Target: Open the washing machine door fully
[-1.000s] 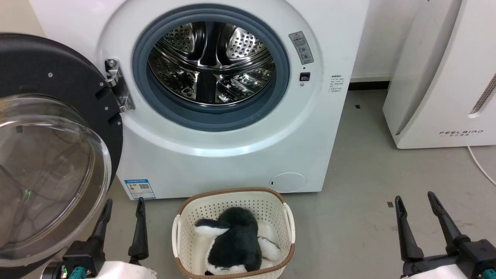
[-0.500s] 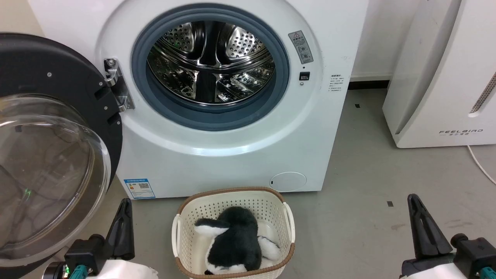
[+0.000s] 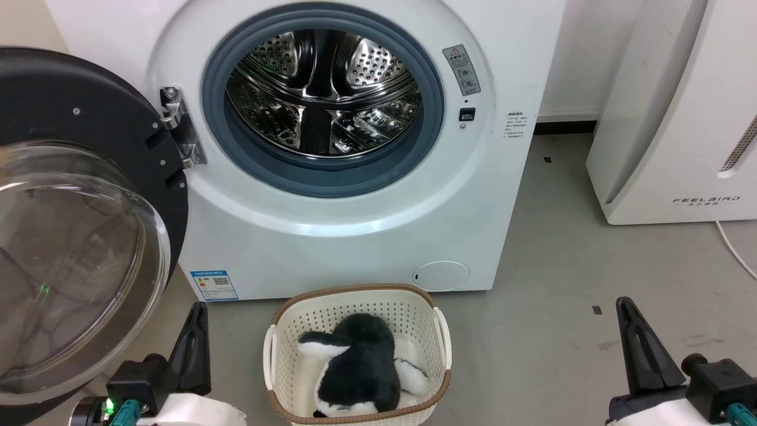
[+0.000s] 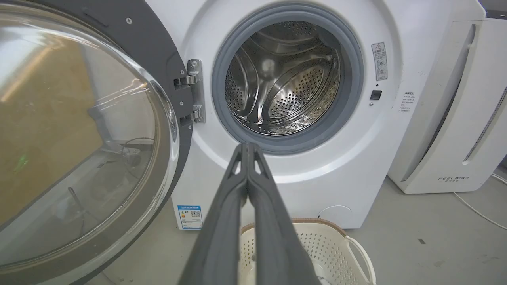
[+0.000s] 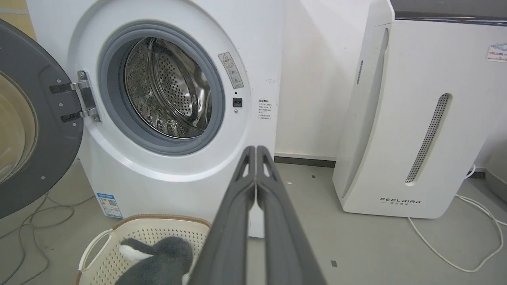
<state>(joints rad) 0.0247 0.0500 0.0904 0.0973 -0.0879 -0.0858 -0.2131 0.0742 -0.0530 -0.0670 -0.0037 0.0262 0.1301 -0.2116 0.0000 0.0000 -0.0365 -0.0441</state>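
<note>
Two grippers: left gripper and right gripper, each with fingers pressed together, gripping nothing, touching nothing.
Door: washing machine door swung wide on its hinge, just left of the left gripper and rising above it, apart from the fingers.
Washer: washing machine ahead of the left gripper, steel drum open to view.
Label: blue label low on the washer front, just beyond the left gripper's tip; print too small to read.
Sticker: grey warning sticker with a triangle sign, far ahead between both grippers; text unreadable.
Brand: "FEELBIRD" in grey letters on the white appliance ahead of the right gripper.
Basket: cream basket with brown rim, between the two grippers, just in front of the washer; black-and-white plush toy inside.
Cable: white cable on the floor, ahead and right of the right gripper.
</note>
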